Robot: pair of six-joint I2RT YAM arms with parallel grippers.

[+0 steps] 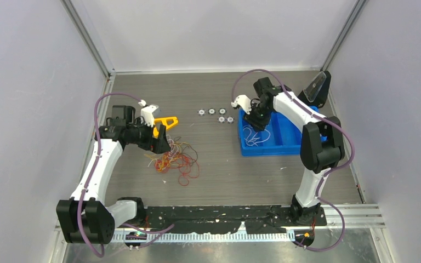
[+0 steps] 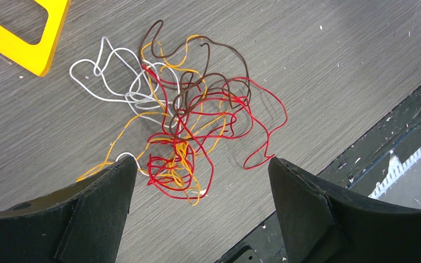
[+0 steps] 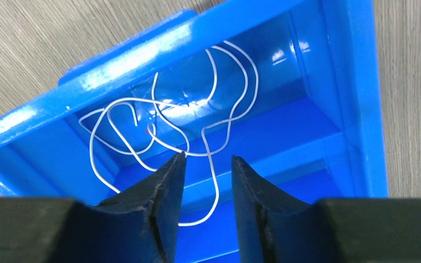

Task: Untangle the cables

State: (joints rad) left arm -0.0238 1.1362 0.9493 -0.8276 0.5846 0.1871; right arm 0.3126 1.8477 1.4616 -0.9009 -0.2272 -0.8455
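The cables (image 1: 176,159) lie as a loose tangle of red, orange, white and brown wires on the grey table, left of centre. In the left wrist view the tangle (image 2: 197,120) lies just ahead of and between my fingertips. My left gripper (image 1: 161,143) (image 2: 202,160) is wide open and empty, hovering over the tangle's back-left edge. A single white wire (image 1: 255,137) (image 3: 216,194) lies curled inside the blue bin (image 1: 285,145) (image 3: 142,55). My right gripper (image 1: 256,121) (image 3: 208,156) is over the bin, jaws apart. The white wire runs below the gap, not clamped.
A yellow plastic frame (image 1: 167,120) (image 2: 16,46) lies just behind the tangle. Several small round metal parts (image 1: 215,114) sit between the tangle and the bin. A dark scoop-like object (image 1: 315,87) stands at the back right. A black strip (image 1: 235,216) runs along the near edge.
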